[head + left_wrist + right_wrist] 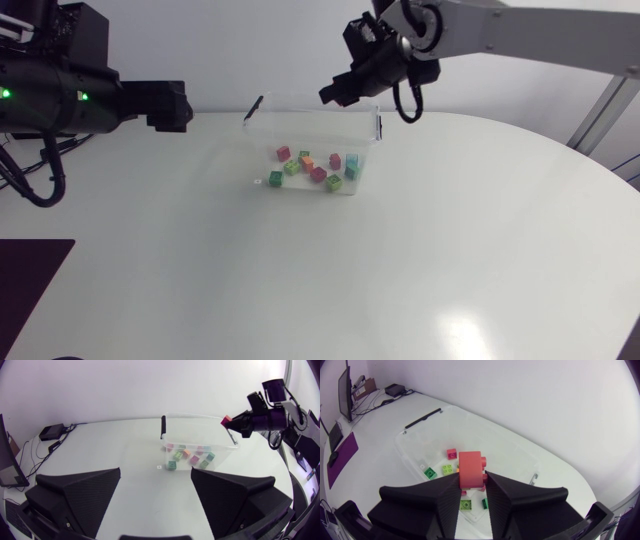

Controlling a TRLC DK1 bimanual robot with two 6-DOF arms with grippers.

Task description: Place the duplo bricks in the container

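Note:
A clear plastic container (265, 135) stands at the back middle of the table with several coloured duplo bricks (318, 172) on its floor. My right gripper (332, 94) hangs above the container's far rim, shut on a red brick (471, 470) that stands upright between its fingers. In the right wrist view the container (420, 427) lies below the gripper (472, 482), with a pink brick (452, 453) and green bricks (430, 473) inside. My left gripper (172, 106) stays at the back left, away from the container (200, 416), its fingers (80, 495) wide open around nothing.
Black latch handles (253, 108) stick up on both short sides of the container. A tiny white scrap (258, 182) lies just left of it. A dark purple mat (30, 290) covers the table's front left corner.

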